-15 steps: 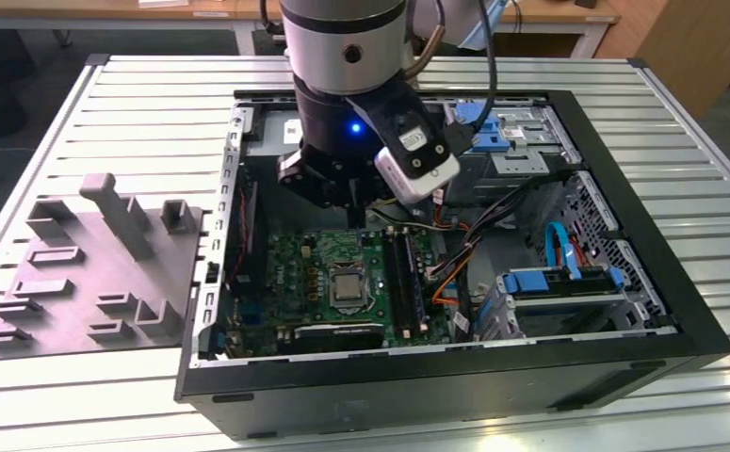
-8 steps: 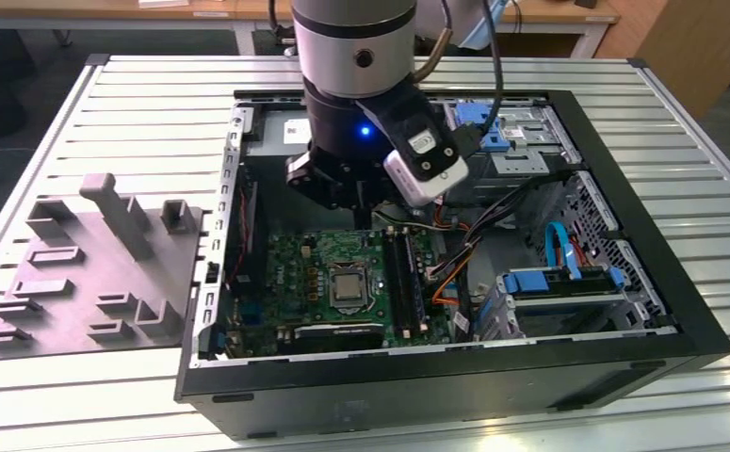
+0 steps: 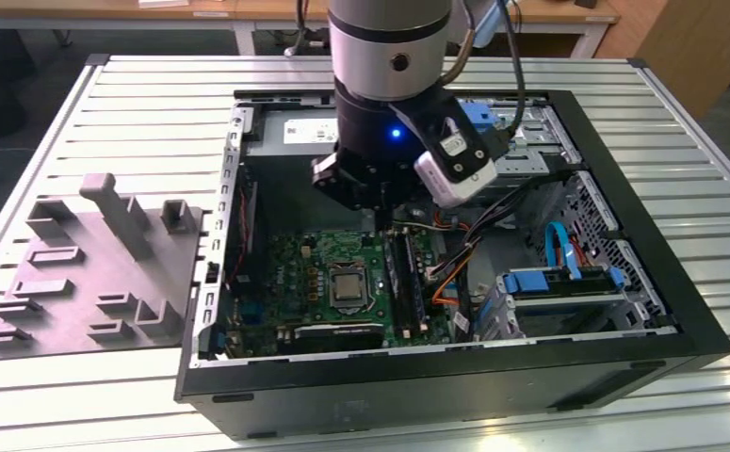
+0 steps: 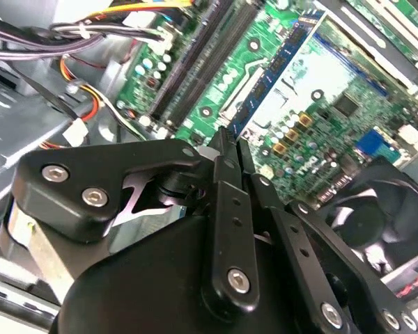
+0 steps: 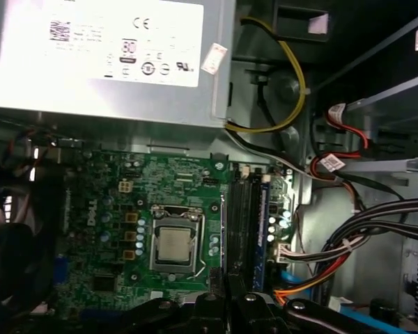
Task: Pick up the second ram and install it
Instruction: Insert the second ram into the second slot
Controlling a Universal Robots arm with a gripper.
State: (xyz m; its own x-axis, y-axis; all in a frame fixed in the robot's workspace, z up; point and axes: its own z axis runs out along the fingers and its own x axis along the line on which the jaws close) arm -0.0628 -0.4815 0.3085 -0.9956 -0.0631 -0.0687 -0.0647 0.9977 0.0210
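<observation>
Second ram (image 3: 416, 281) hangs beside the slots at 3 o'clock of processor (image 3: 343, 285) in the exterior view; gripper (image 4: 231, 138) closed, holding it by its end, so an off-centre push could leave it half-seated.

The computer case (image 3: 704, 330) lies open on the slatted table (image 3: 126, 85), with the fixture tray (image 3: 75, 282) beside it on the exterior view's left. The motherboard (image 3: 296, 273) lies on the case floor, with the power supply (image 3: 296, 132) at its far end. The CPU socket (image 3: 346, 282) sits mid-board and the memory slots (image 3: 402, 278) run just beside it on the exterior view's right. The cable bundle (image 3: 455, 264) lies between the slots and the drive cage (image 3: 566, 282). The gripper (image 4: 228, 139) hangs over the far end of the slots.
</observation>
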